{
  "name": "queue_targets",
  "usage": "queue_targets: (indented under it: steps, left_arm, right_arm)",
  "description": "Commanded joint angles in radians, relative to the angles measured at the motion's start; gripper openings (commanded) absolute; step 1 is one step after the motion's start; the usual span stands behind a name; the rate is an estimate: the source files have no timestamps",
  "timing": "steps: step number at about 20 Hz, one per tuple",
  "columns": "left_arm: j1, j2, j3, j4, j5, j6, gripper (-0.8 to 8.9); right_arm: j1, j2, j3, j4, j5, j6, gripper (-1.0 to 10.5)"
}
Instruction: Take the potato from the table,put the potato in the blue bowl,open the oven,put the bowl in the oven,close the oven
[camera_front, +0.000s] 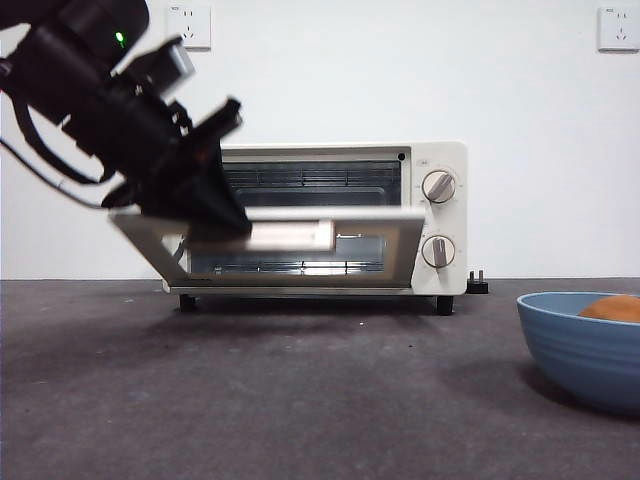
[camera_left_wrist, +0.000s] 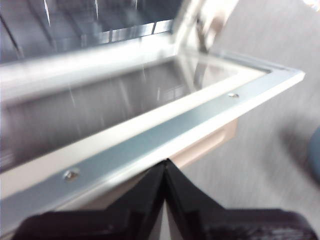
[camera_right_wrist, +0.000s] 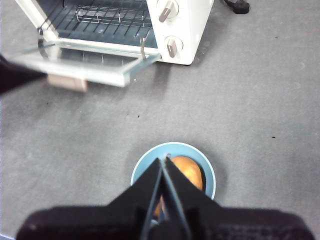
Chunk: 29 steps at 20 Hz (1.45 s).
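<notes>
Left gripper (camera_front: 215, 215) at oven (camera_front: 440, 215) door; potato (camera_right_wrist: 186, 170) in blue bowl (camera_right_wrist: 142, 167)

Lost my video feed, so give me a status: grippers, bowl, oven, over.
Left gripper at the oven door's handle, door half down. Right gripper shut above blue bowl, potato inside. Table between them unobstructed.

White wall (camera_front: 520, 150) behind; two white wall sockets (camera_front: 188, 26) up high; black plug (camera_front: 477, 285) beside oven's right foot.
</notes>
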Motion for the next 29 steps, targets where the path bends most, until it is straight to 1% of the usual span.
queue_targets:
  steps: [1, 4, 7, 10, 13, 16, 19, 21, 23, 24, 26, 28, 29]
  left_arm:
    - [-0.003, 0.04, -0.013, 0.05, -0.139, -0.024, -0.06]
    - [-0.033, 0.04, -0.013, 0.046, -0.166, -0.024, -0.06]
    - [-0.045, 0.04, -0.013, -0.006, -0.22, -0.025, -0.06]
    - [-0.045, 0.04, -0.014, -0.041, -0.226, -0.025, -0.06]
    - [-0.055, 0.04, -0.014, -0.107, -0.24, -0.014, -0.06]
    - [-0.078, 0.04, -0.014, -0.115, -0.236, -0.005, -0.06]
    - [-0.114, 0.039, -0.014, -0.157, -0.232, -0.005, -0.06]
    - [-0.146, 0.02, -0.014, -0.222, -0.232, -0.005, -0.06]
    - [-0.189, -0.043, -0.014, -0.302, -0.233, -0.01, -0.06]
    - [-0.211, -0.099, -0.014, -0.342, -0.233, -0.018, -0.06]
    - [-0.243, -0.234, -0.014, -0.4, -0.232, -0.039, -0.06]
    - [-0.263, -0.39, -0.01, -0.467, -0.228, -0.067, -0.06]
    - [-0.268, -0.464, -0.01, -0.5, -0.216, -0.075, -0.06]
  right_arm:
    - [0.0, -0.002, -0.01, 0.006, 0.006, -0.014, -0.1]
    - [0.0, -0.002, -0.01, 0.006, 0.006, -0.018, -0.1]
    - [0.0, -0.002, -0.01, 0.006, 0.007, -0.021, -0.1]
    - [0.0, -0.002, -0.01, 0.0, 0.009, -0.026, -0.1]
    - [0.0, -0.002, -0.01, -0.011, 0.011, -0.026, -0.1]
    - [0.0, 0.0, -0.01, -0.031, 0.011, -0.024, -0.1]
    - [0.0, 0.002, -0.01, -0.069, 0.01, -0.006, 0.0]
    - [0.0, 0.002, -0.01, -0.104, 0.01, 0.027, 0.0]
    - [0.0, 0.005, -0.01, -0.15, 0.005, 0.083, 0.0]
    - [0.0, 0.009, -0.01, -0.183, -0.002, 0.124, 0.0]
    - [0.0, 0.027, -0.01, -0.248, -0.015, 0.173, 0.0]
    - [0.0, 0.056, -0.01, -0.304, -0.016, 0.205, 0.0]
    - [0.0, 0.071, -0.01, -0.32, -0.028, 0.206, 0.0]
